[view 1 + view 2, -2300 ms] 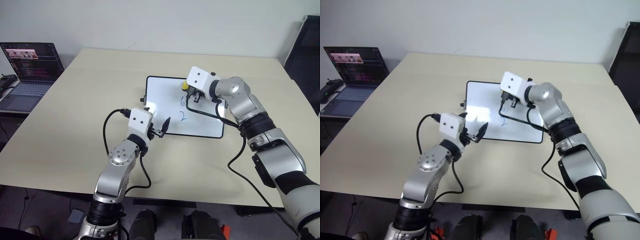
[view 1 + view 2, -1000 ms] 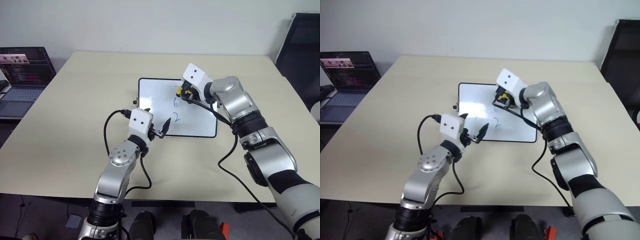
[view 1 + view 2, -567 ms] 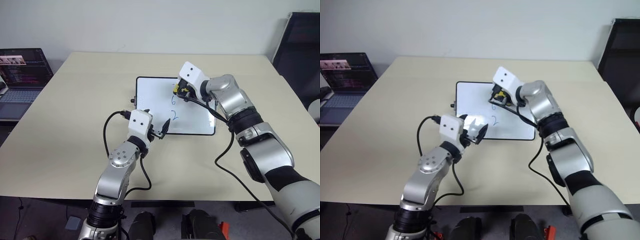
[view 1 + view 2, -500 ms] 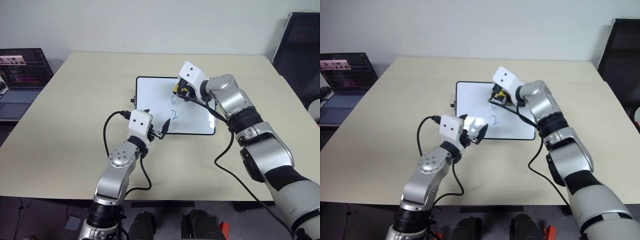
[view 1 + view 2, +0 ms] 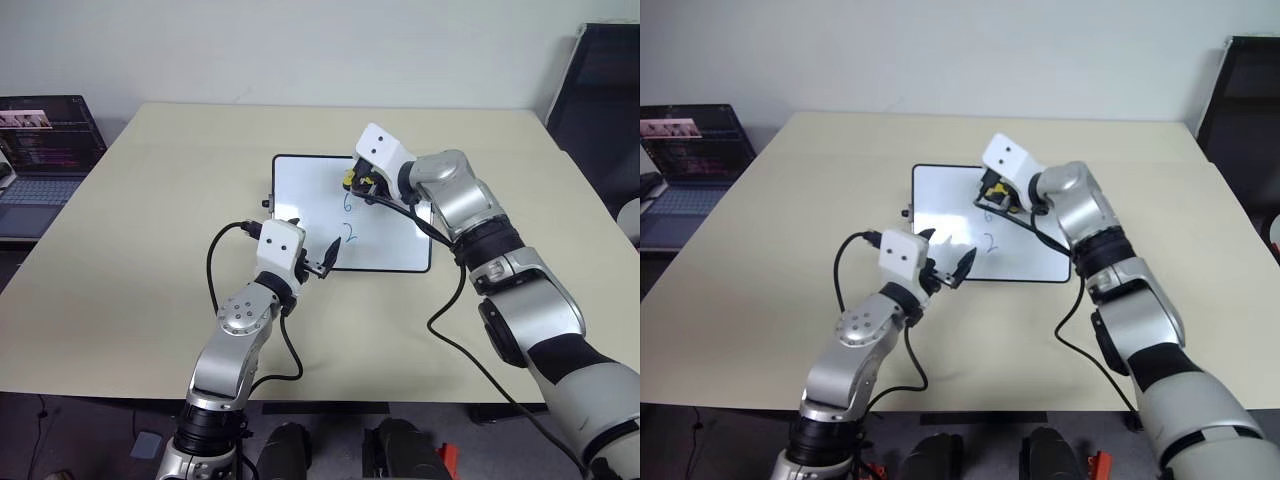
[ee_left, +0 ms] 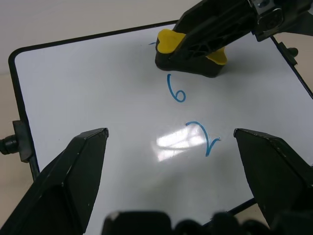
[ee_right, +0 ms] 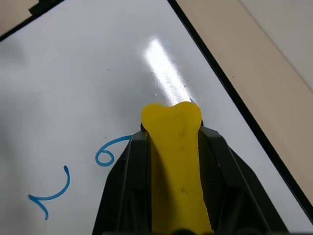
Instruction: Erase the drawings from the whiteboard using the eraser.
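The right gripper (image 5: 354, 183) clamps its fingers on the eraser (image 6: 188, 51), pressed to the whiteboard (image 5: 300, 190) beside the "6" (image 6: 176, 92). Left fingers (image 6: 73, 171) gape idle at the near edge. Next, a sweep across "6" and "2" (image 6: 201, 136)

whiteboard (image 6: 88, 98) | blue "6" (image 6: 177, 91) | blue "2" (image 6: 204, 137)

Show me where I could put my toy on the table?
Bare table lies between the laptop and the whiteboard, and beyond the board's far edge. It is crowded over the board, where the right end effector holds the eraser.
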Controlling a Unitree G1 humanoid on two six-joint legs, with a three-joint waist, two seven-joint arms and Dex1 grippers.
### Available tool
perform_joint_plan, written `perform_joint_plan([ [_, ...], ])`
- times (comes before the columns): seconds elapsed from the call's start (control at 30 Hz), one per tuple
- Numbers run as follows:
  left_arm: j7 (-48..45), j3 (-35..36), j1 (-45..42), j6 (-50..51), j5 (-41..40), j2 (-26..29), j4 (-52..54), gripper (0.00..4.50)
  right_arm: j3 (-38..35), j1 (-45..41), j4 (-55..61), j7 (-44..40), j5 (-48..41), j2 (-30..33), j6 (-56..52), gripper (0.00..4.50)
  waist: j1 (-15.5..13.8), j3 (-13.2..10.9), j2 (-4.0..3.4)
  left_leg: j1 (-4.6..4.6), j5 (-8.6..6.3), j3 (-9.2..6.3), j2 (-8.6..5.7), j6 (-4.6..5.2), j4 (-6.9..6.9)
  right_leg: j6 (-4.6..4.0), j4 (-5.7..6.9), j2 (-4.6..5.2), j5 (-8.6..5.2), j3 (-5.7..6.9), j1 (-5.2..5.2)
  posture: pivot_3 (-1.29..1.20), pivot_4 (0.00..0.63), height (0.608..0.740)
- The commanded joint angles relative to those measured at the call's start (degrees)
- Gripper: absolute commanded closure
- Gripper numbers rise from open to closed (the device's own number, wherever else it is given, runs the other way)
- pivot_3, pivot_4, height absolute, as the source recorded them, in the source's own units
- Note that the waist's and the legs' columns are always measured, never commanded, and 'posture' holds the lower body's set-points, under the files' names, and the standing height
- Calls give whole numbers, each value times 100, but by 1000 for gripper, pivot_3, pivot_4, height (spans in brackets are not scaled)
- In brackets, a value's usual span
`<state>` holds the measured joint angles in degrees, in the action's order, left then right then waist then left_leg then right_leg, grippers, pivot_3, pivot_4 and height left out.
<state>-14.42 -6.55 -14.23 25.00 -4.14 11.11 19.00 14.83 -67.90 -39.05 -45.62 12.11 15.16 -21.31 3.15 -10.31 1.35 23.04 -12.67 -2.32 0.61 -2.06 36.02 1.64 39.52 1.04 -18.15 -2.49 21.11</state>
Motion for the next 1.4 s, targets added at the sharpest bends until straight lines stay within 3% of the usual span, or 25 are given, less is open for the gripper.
perform_joint_plan([
  [0.03,-7,-12,-89,-54,17,-8,235,0,28,153,486,-101,-40,95,-361,3526,-5,0,0,1,0,0,-1,0,-2,0,-2,1,0,0,1,0,150,740],
  [1.4,-49,1,-93,45,5,58,285,0,-28,-268,406,183,-55,-23,-221,3526,-48,-4,-2,72,-1,-37,-2,0,-4,-1,-46,3,1,15,36,0,150,740],
])
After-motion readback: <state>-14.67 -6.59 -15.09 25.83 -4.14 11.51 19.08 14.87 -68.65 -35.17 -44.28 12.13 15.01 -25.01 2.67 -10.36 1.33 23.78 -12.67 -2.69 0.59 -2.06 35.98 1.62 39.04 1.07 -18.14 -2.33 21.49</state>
